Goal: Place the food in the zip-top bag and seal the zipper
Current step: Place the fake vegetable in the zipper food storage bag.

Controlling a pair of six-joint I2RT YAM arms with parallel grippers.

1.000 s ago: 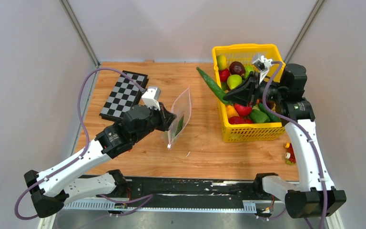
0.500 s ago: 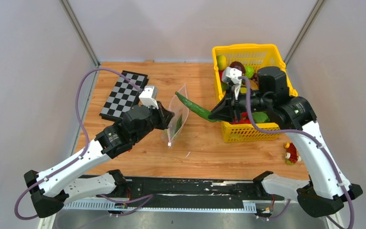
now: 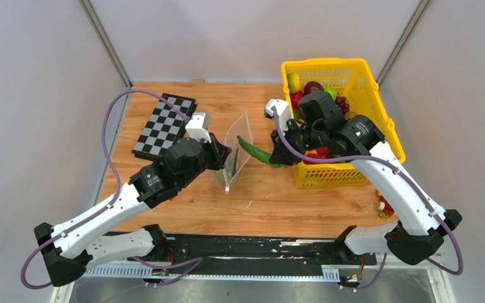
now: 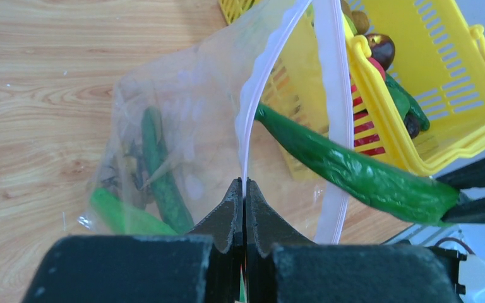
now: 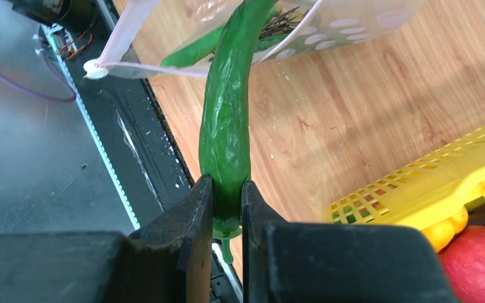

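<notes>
The long green vegetable [image 5: 226, 132] is entering the zip-top bag [image 4: 183, 107] tip-first, between the zipper [image 4: 336, 95] lips. The right claw [image 5: 227, 205] is gripping its stem end. The left claw [image 4: 244, 197], closed, is pinching one lip, holding the bag upright above the surface [image 3: 278, 196]. Feeding it straight down the bag's length before letting go looks wisest.

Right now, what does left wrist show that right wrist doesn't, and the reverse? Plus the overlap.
Only left wrist: the left end effector shut on the zipper of the zip-top bag, and a dark fruit inside the yellow basket.
Only right wrist: a red apple and the black rail along the wooden table.
Both: the right end effector clamped on the stem end of the long green vegetable, bag, zipper, basket, table, green pieces already inside the bag, and the vegetable's tip in the open mouth.
</notes>
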